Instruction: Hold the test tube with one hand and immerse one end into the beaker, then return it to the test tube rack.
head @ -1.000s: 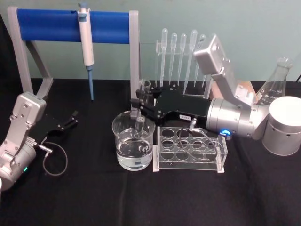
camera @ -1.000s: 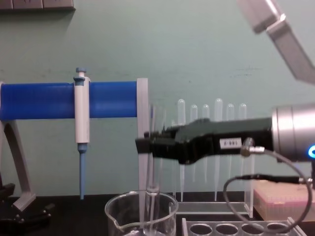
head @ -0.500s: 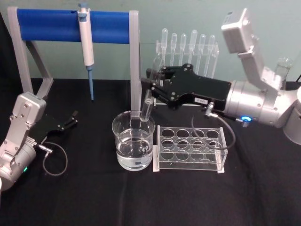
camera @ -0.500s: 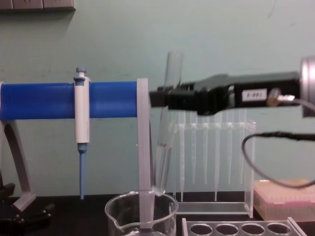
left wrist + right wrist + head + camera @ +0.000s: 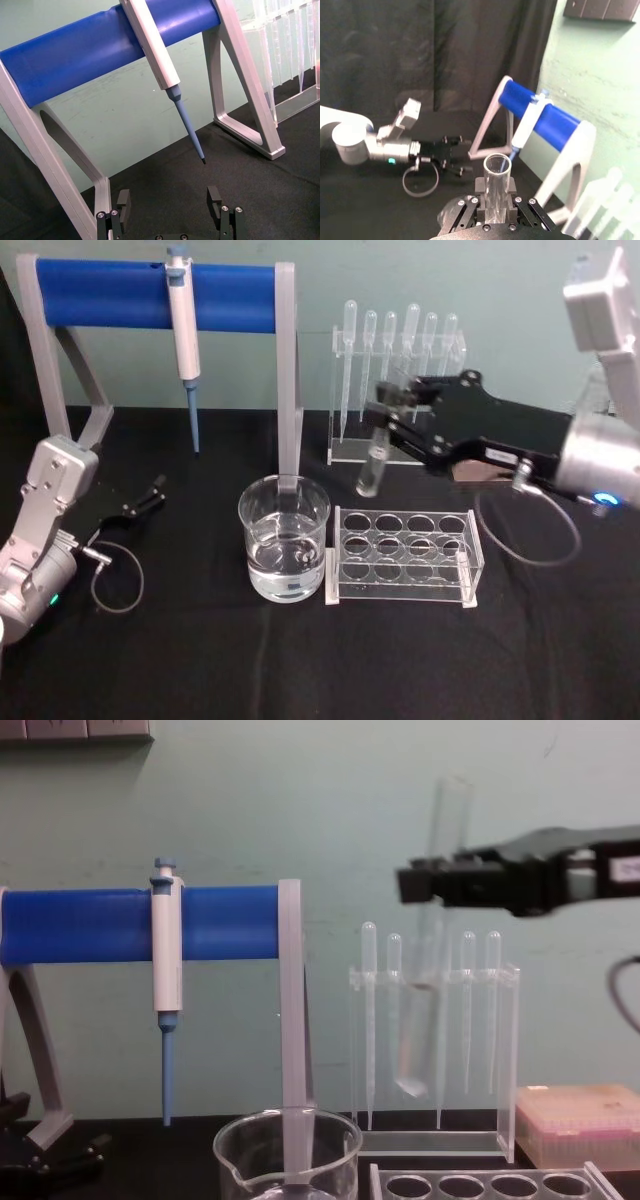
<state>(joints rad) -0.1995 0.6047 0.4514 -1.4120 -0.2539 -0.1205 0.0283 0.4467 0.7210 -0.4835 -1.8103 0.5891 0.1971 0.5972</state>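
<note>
Landmark: wide clear glass beaker (image 5: 284, 550), part-filled with clear liquid, on the black table (image 5: 300, 660).

- Right black two-jawed gripper (image 5: 388, 426): raised, up and to the right of the beaker, clamped on the long clear glass test tube (image 5: 373, 466).
- Test tube: held tilted in the air, rounded end lowest, clear of the beaker's rim, above the clear plastic rack with round holes (image 5: 402, 555) just right of the beaker.
- Left black gripper (image 5: 150, 495): low on the table, well left of the beaker, jaws apart, holding nothing.
- Thin plastic pipettes (image 5: 398, 350): upright, behind the beaker to its right.
- Blue-and-white pipettor (image 5: 183, 335): hanging behind the beaker to its left.
</note>
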